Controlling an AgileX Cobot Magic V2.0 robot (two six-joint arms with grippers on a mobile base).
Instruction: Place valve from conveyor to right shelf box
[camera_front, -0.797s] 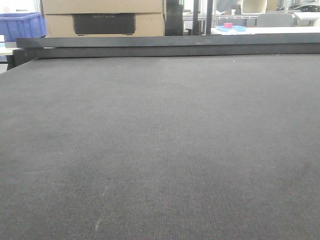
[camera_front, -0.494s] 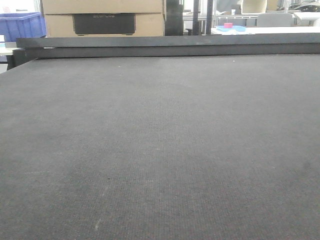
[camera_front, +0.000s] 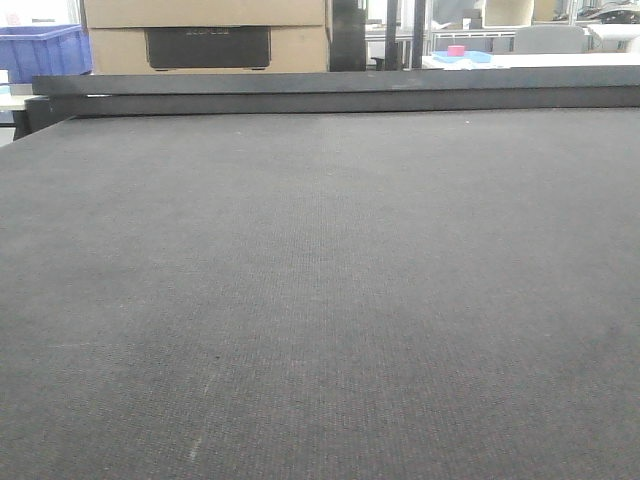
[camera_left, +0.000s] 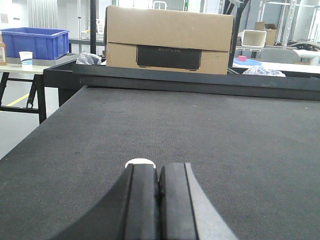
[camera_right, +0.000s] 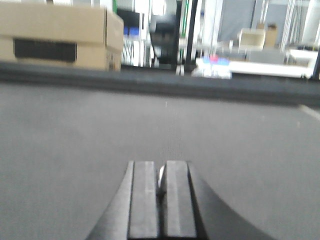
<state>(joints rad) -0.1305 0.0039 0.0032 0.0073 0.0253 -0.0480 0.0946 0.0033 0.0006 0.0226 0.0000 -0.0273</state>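
The conveyor (camera_front: 320, 280) is a wide dark grey woven belt that fills the front view, with a black rail (camera_front: 330, 85) along its far edge. No valve shows on it in any view, and the right shelf box is out of view. In the left wrist view my left gripper (camera_left: 159, 167) hangs low over the belt (camera_left: 225, 130), its black fingers pressed together with nothing between them. A small white rounded edge (camera_left: 140, 162) peeks out beyond its left fingertip; I cannot tell what it is. The right wrist view is blurred. There my right gripper (camera_right: 161, 165) is shut over the belt (camera_right: 225, 130).
Behind the rail stands a large cardboard box (camera_front: 205, 35) with a dark label. A blue bin (camera_front: 40, 50) and a paper cup (camera_left: 25, 57) sit on a table at the far left. A white table with a pink object (camera_front: 456, 50) is at the far right.
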